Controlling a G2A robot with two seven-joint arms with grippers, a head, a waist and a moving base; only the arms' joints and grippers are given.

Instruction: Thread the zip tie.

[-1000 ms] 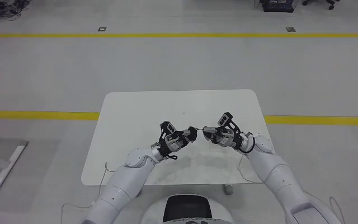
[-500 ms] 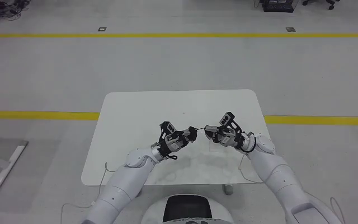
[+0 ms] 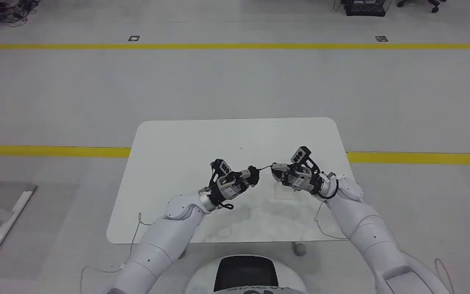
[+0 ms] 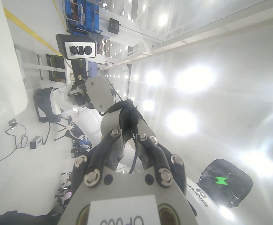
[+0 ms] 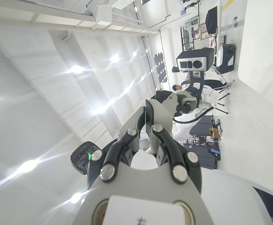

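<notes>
Left hand (image 3: 248,176): clamped on black bundle at tie (image 3: 262,167) end, raised over tabletop (image 3: 183,147) middle.
Right hand (image 3: 276,170): pinched on other end, facing left hand, likely to line up threading.

Zip tie (image 3: 263,167) a mere hairline, head and tail indistinguishable.

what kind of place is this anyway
Probably a robotics lab in an industrial hall: a white rounded table on a pale grey floor with yellow painted lines, bright lamps on a high white ceiling, blue equipment racks.
</notes>
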